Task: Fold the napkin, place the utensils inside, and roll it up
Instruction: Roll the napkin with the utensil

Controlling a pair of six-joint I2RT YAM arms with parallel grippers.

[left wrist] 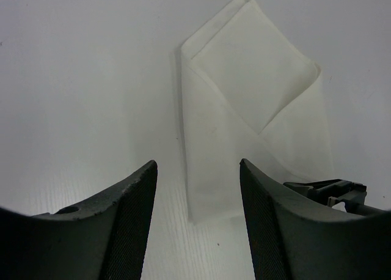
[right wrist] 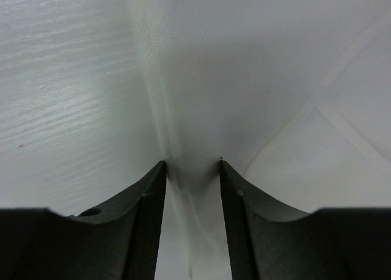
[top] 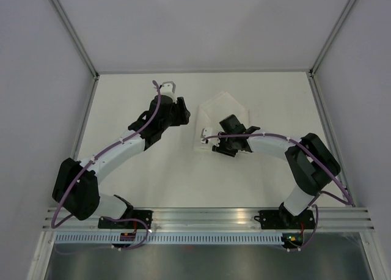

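Now napkin [left wrist: 244, 78] lies folded on surface [left wrist: 73, 78]. Right tool [right wrist: 192, 162] straddles its near-left edge, cloth between fingers; clamped or not, cannot tell. Left tool [left wrist: 198, 164] apart, empty, near napkin's left side.

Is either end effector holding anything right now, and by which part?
Left end effector: open, holding nothing. Right end effector straddles an edge of the napkin; whether it grips it cannot be told.
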